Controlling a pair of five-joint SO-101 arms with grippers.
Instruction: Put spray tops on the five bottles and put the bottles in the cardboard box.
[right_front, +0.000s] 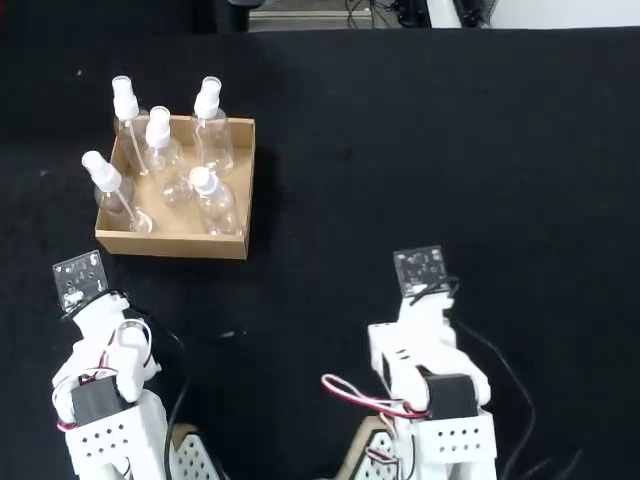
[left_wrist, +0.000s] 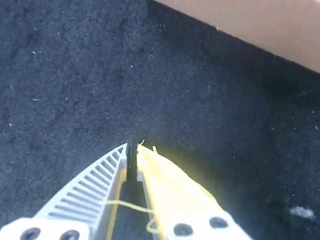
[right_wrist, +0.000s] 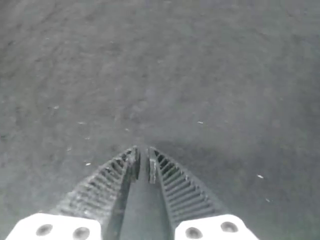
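The cardboard box stands at the back left of the black table. Inside it are several clear bottles, each with a white spray top; some stand and some lean. My left gripper is shut with nothing in it, low over the black cloth just in front of the box wall. My right gripper is also shut and holds nothing, above bare cloth. In the high view the left arm sits folded at the front left and the right arm at the front centre-right.
Black cloth covers the whole table, with open room to the right of the box and between the arms. Red and white cables trail at the base of the right arm.
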